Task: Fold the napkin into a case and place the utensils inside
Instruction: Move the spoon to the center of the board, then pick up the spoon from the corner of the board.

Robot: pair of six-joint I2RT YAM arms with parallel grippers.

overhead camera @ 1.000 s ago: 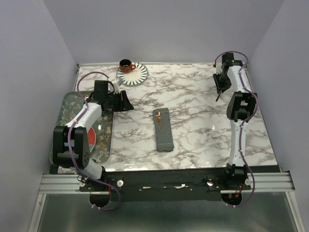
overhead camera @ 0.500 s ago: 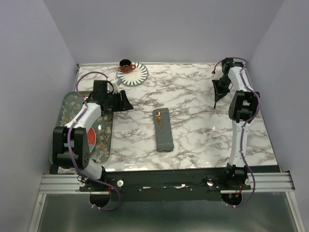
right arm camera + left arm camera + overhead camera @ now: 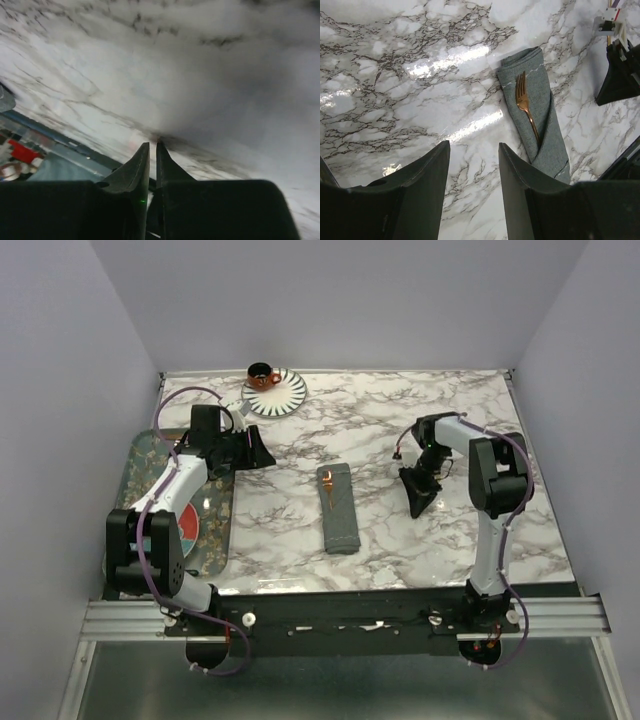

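The case (image 3: 338, 508), a long narrow dark grey pouch, lies mid-table, also in the left wrist view (image 3: 535, 115). One gold-copper utensil, a fork (image 3: 526, 107), sticks out of its far end (image 3: 327, 483). The second utensil is partly visible by my right gripper. My left gripper (image 3: 262, 455) is open and empty, left of the case and above bare marble (image 3: 474, 150). My right gripper (image 3: 415, 508) points down at the table right of the case. Its fingertips (image 3: 145, 150) are all but shut (image 3: 153, 145), with nothing visible between them. That view is blurred.
An orange cup (image 3: 263, 375) stands on a striped saucer (image 3: 288, 397) at the back left. A patterned tray (image 3: 150, 455) lies at the table's left edge under the left arm. The table is white marble (image 3: 400, 560).
My right arm has swung from the far right corner down and inward to the table beside the case. The left arm and the case have not moved.
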